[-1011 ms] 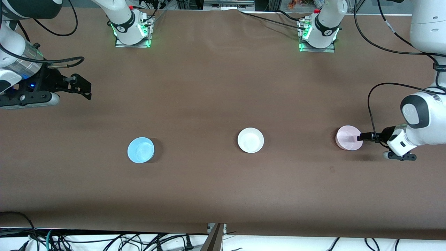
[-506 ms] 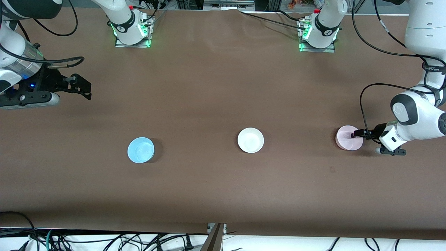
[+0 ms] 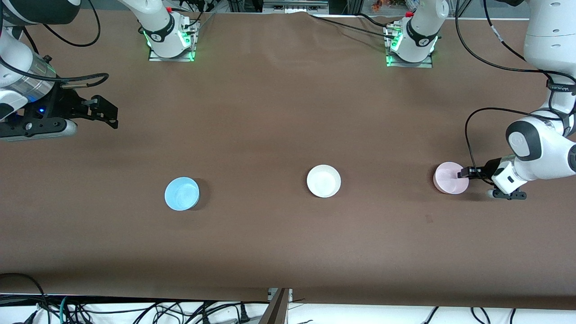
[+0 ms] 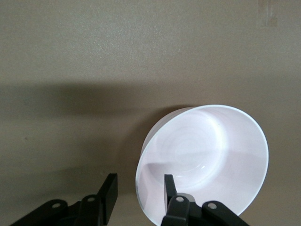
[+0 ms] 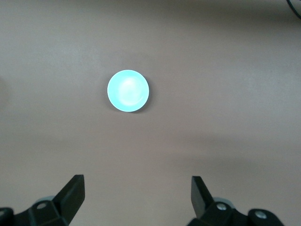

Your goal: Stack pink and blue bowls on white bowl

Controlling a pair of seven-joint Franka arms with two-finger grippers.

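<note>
We see a long bench (image 3: 279,112) covered in a plain brown sheet, matte and unmarked apart from a small dark speck toward the left arm's end. Three bowls sit on it in a row, well apart from one another: the blue bowl (image 3: 182,193) toward the right arm's end, the white bowl (image 3: 323,181) in the middle, and the pink bowl (image 3: 450,177) toward the left arm's end. All three stand upright with their open sides up.

We find the left pincer (image 3: 463,173) down at the pink bowl, at the edge facing the left arm's end of the bench. In the left wrist view its fingers (image 4: 169,186) stand apart, one inside the bowl (image 4: 207,160) and the other outside the wall, straddling the rim without pressing on it.

The right pincer (image 3: 108,114) hangs over bare bench at the right arm's end, and that arm waits. In the right wrist view its fingers (image 5: 75,190) are spread wide, with the blue bowl (image 5: 128,91) seen well off from them.

Along the top edge of the front view the two arm bases (image 3: 170,38) are bolted down, each lit green at the foot. Black cables (image 3: 495,40) trail across the upper corners, and more cables lie tangled below the bench's near edge on a pale floor (image 3: 135,312).
</note>
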